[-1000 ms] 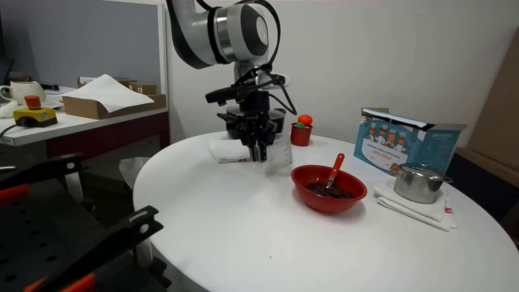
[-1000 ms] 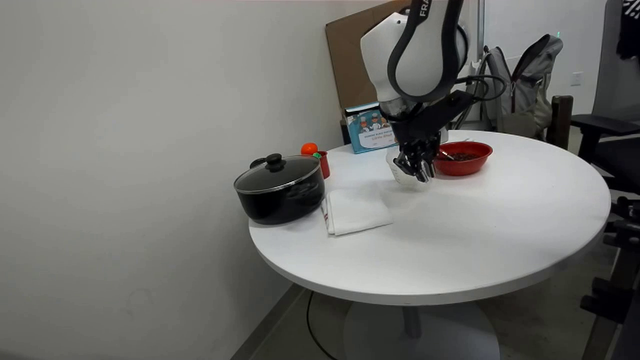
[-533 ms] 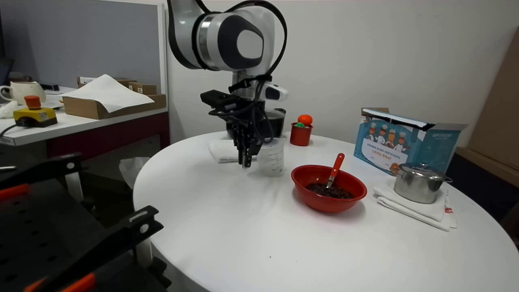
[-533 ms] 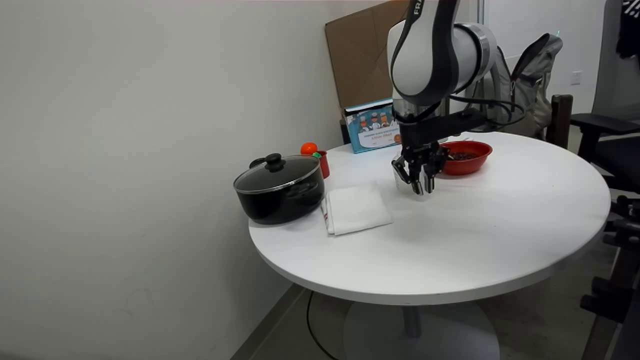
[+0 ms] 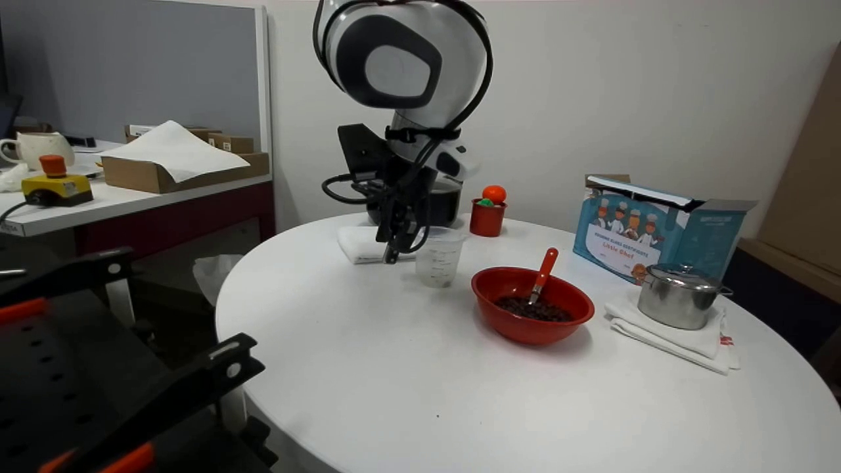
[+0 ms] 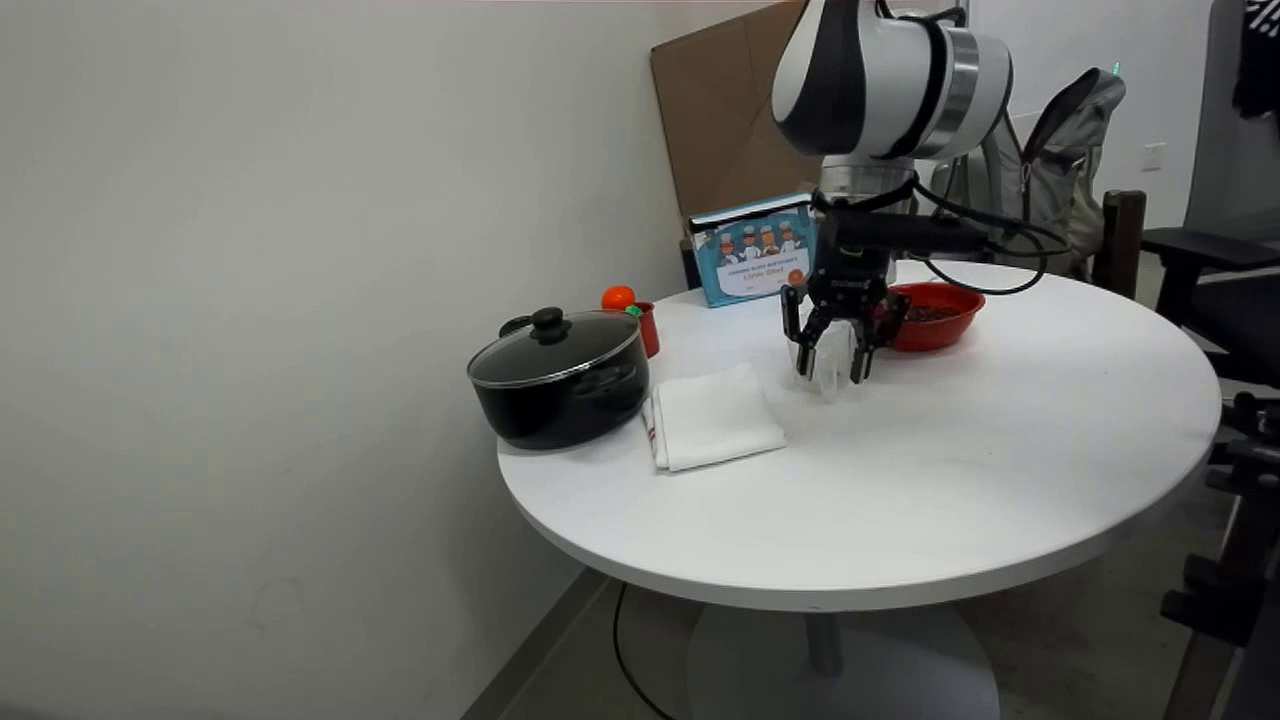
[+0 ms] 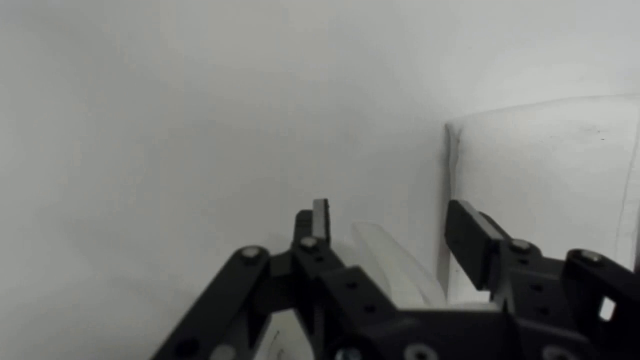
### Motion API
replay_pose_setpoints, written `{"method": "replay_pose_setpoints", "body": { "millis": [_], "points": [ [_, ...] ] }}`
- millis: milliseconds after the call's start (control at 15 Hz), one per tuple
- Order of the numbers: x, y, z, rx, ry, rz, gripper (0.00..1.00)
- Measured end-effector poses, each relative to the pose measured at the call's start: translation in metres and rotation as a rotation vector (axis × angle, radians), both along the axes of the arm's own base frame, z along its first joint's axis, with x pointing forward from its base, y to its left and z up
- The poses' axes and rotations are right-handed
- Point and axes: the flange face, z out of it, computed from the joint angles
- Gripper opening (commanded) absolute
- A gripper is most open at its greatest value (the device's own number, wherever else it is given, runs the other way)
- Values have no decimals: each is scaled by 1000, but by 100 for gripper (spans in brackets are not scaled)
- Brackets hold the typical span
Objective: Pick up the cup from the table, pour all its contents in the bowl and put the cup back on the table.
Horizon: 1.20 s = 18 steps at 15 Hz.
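The cup (image 5: 439, 260) seemingly stands on the table (image 5: 394, 381), left of the bowl (image 5: 514, 328).

You're apparently in a lab or office: a robot arm (image 5: 401, 66) over the round white table (image 5: 394, 381); near that table, an office chair (image 6: 1240, 315) and a desk (image 5: 125, 198) bearing a yellow stop-button box (image 5: 64, 186).

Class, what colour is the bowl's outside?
The bowl is bright red outside, shown best in an exterior view.
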Motion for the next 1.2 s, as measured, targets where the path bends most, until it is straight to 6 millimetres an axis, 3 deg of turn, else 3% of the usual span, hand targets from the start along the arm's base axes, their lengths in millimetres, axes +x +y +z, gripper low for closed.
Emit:
{"method": "replay_pose_setpoints", "body": {
  "millis": [133,400,667,933,1200],
  "points": [
    [0,2,3,34,-12,-5,100],
    [0,13,11,72,2,53,100],
    [-1,18,37,77,60,165,100],
    [-6,3,83,-58,113,318,100],
    [-11,-22,149,-279,97,423,100]
  ]
}}
